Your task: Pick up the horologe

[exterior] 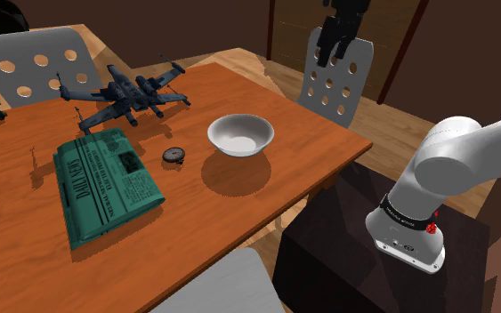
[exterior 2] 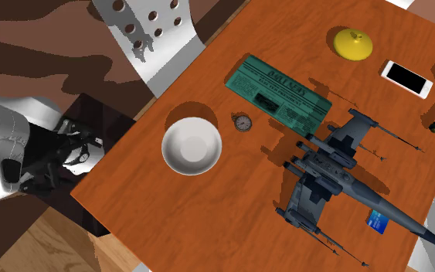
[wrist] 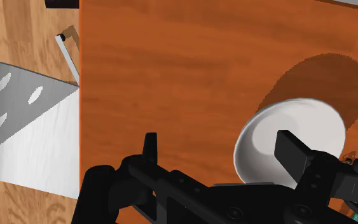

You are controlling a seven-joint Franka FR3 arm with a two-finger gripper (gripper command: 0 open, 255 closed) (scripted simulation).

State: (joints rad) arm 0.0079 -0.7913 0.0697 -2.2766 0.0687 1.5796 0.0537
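The small round watch (exterior: 173,155) lies flat on the wooden table (exterior: 284,169). It sits between the folded green newspaper (exterior: 106,182) and the white bowl (exterior: 240,134), with the grey toy starfighter (exterior: 133,93) just beyond it. The black gripper (exterior: 331,53) hangs high up, well apart from the watch. Its 2 fingers (wrist: 150,147) are spread, gripping nothing.

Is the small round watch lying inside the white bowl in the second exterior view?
No, the watch lies on the bare table between the bowl and the green newspaper.
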